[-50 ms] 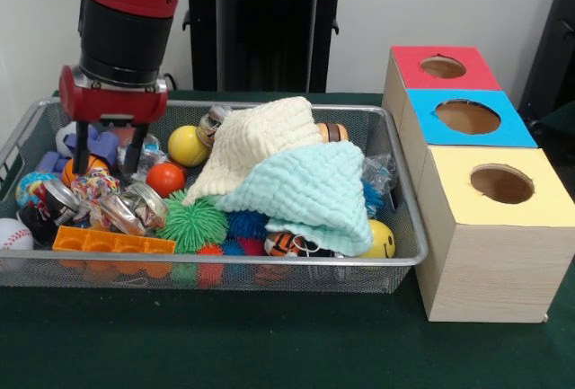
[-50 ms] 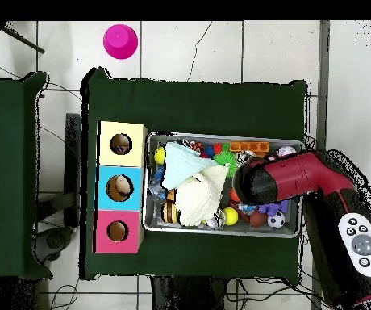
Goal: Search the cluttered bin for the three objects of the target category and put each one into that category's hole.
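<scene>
My gripper (image 1: 108, 154) is lowered into the left part of the wire bin (image 1: 225, 261) and stands open. Its two black fingers (image 1: 81, 148) straddle purple pieces (image 1: 105, 145), just above a patterned orange ball (image 1: 87, 170). A plain orange ball (image 1: 164, 178) and a yellow ball (image 1: 187, 145) lie just to its right. A cream cloth (image 1: 260, 142) and a mint cloth (image 1: 310, 191) cover the bin's middle and hide what is beneath. In the overhead view the arm (image 2: 281, 179) hides the gripper. The red hole (image 1: 443, 66), blue hole (image 1: 467, 116) and yellow hole (image 1: 501, 183) are uncovered.
A green spiky ball (image 1: 193, 223), glass jars (image 1: 144, 205), an orange block (image 1: 112, 243), a baseball (image 1: 11, 232) and a yellow smiley ball (image 1: 382, 241) crowd the bin. The three boxes (image 2: 120, 187) stand beside the bin. A pink cup (image 2: 120, 40) sits on the floor.
</scene>
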